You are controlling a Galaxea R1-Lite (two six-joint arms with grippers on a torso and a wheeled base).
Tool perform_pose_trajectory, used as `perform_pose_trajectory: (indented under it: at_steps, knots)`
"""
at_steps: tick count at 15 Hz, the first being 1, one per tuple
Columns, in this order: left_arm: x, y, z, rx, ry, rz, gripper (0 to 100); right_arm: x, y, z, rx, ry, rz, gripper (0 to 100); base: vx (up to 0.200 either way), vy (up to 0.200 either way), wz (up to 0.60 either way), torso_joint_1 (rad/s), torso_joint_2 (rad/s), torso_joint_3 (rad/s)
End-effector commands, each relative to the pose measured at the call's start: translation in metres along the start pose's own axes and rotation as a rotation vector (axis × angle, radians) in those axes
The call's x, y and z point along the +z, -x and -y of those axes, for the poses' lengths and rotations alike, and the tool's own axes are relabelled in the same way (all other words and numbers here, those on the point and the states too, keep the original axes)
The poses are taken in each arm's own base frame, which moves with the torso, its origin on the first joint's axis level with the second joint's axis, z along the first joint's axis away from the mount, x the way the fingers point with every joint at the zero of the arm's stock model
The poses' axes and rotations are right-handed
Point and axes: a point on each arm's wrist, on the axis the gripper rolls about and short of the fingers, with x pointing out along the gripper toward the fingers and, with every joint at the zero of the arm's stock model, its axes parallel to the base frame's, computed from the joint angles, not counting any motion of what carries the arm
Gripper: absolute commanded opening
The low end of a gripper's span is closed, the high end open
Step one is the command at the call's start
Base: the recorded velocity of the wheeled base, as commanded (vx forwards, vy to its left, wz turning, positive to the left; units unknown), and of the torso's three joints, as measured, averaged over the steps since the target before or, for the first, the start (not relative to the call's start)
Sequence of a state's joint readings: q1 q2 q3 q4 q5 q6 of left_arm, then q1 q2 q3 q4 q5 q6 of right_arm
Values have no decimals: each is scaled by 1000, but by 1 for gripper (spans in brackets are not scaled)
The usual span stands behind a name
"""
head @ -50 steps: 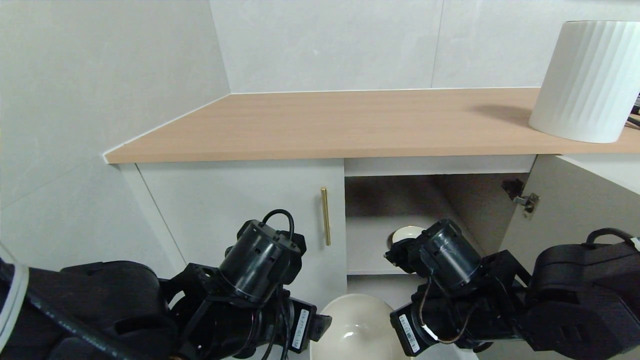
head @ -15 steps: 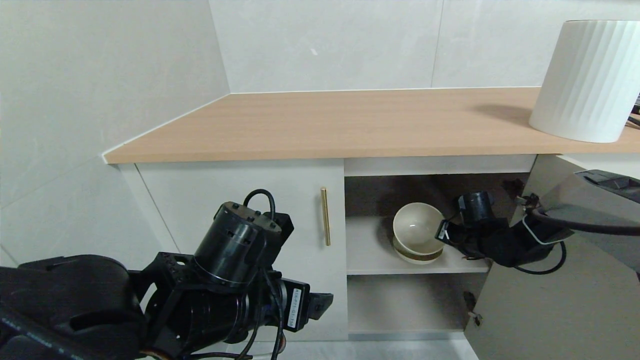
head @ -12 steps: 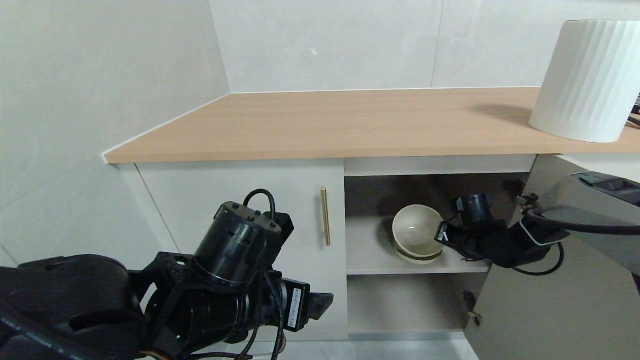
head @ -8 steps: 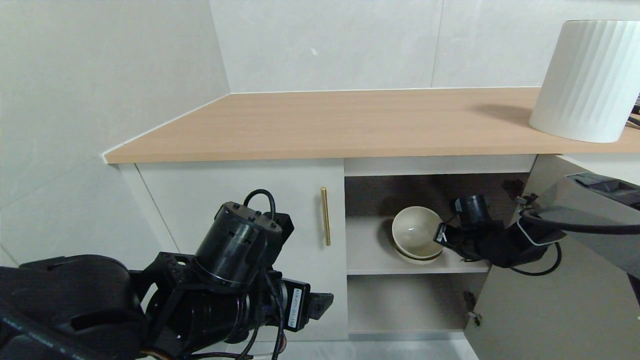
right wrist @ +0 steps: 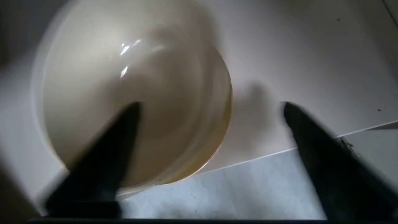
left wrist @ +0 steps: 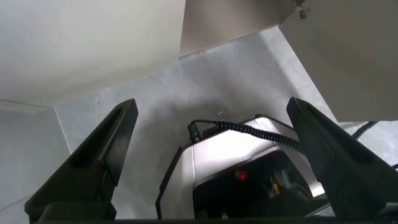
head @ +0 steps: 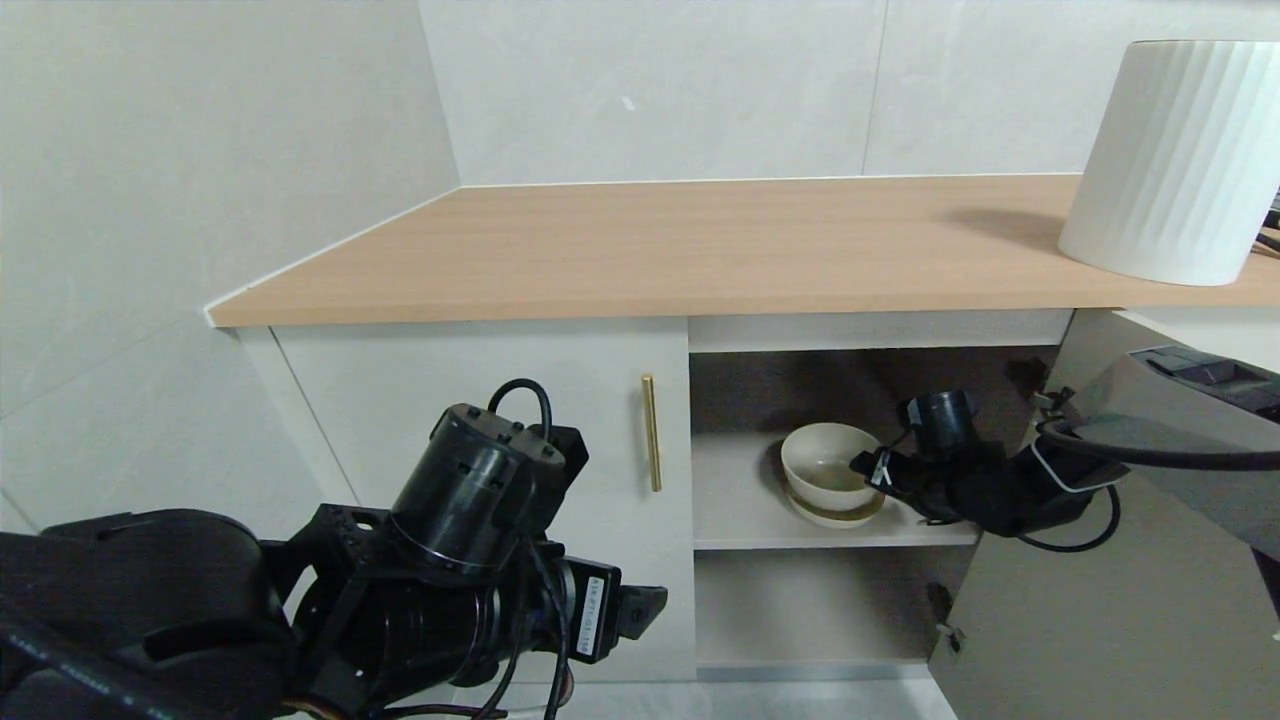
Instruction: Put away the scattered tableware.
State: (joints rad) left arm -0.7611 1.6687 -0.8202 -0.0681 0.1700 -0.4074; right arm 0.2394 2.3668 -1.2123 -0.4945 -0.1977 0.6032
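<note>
Two bowls (head: pixel 826 470) stacked on shelf (head: pixel 735 500); right gripper (right wrist: pixel 205 158) jaws seemingly spread.

A pale grey cabinet shelf (head: pixel 735 505) under a light wooden tabletop (head: pixel 650 250).
On the shelf a cream ceramic bowl (head: pixel 822 468) sits nested in a brown-rimmed bowl (head: pixel 838 514), just beside the right hand (head: pixel 864 467); well above that hand, a white ribbed cylinder (head: pixel 1180 160) stands on the tabletop.
</note>
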Motion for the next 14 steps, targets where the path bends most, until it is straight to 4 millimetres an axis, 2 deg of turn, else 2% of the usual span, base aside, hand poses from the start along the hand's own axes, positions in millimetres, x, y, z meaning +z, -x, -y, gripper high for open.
perform_pose_trajectory:
  at_steps: [1, 3, 7, 8, 9, 10, 11, 14]
  knots:
    - [0, 0, 0, 0, 1, 1, 100, 0, 1, -1, 1, 1, 0, 100, 0, 0, 0, 0, 0, 0]
    - [2, 1, -2, 4, 7, 7, 100, 1, 3, -1, 3, 1, 2, 100, 0, 0, 0, 0, 0, 0]
    - [21, 42, -25, 10, 87, 152, 100, 16, 65, -10, 34, 28, -32, 100, 0, 0, 0, 0, 0, 0]
    - [23, 58, -32, 11, 108, 198, 100, 15, 90, -8, 51, 58, -46, 100, 0, 0, 0, 0, 0, 0]
    - [23, 66, -36, 12, 117, 218, 100, 15, 106, -9, 74, 79, -51, 100, 0, 0, 0, 0, 0, 0]
    - [17, 84, -45, 22, 137, 253, 100, 15, 149, -9, 149, 138, -49, 100, 0, 0, 0, 0, 0, 0]
    - [13, 96, -52, 30, 150, 274, 100, 13, 182, -9, 210, 184, -56, 100, 0, 0, 0, 0, 0, 0]
    - [-1, 112, -71, 60, 194, 288, 100, 4, 253, 9, 313, 285, -140, 100, 0, 0, 0, 0, 0, 0]
